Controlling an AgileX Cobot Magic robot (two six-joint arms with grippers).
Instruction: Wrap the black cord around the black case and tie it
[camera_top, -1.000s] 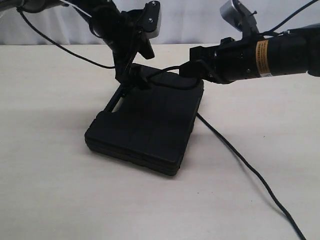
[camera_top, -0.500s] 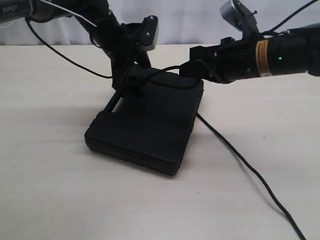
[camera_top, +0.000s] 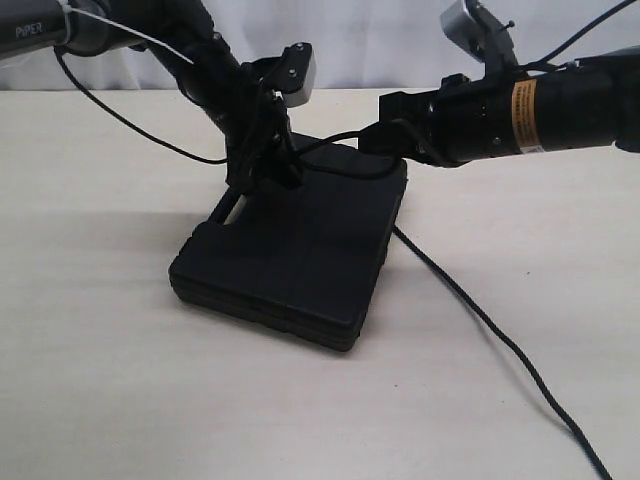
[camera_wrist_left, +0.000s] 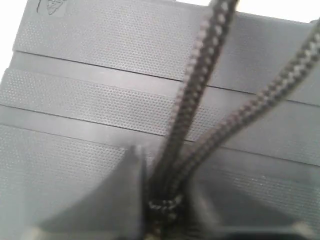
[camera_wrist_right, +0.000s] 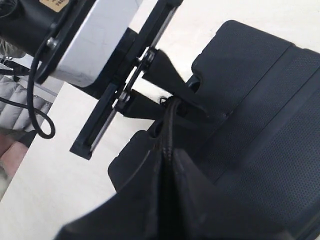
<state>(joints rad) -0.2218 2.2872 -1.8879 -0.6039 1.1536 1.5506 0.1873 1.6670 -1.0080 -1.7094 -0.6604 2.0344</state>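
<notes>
The black case (camera_top: 290, 250) lies flat on the table, its far end slightly raised. My left gripper (camera_top: 265, 168) reaches down at the case's far left corner. In the left wrist view, two strands of the black cord (camera_wrist_left: 192, 100) cross the ribbed lid (camera_wrist_left: 80, 100) and meet at a small frayed knot between the jaws, which are shut on it. My right gripper (camera_top: 372, 140) hovers over the far right corner, shut on the cord (camera_wrist_right: 169, 135). Two strands run in a slack loop across to the left gripper (camera_wrist_right: 172, 102). The loose cord (camera_top: 470, 300) trails off the case's right side toward the near right.
The cream table (camera_top: 100, 380) extends all around the case. A smooth robot cable (camera_top: 120, 95) hangs behind the left arm. The cord's tail lies across the table's right front area. A pale curtain closes off the back.
The left gripper has dropped lower onto the case's far left corner and its jaws have closed on the cord. The right arm and the case have not moved.
</notes>
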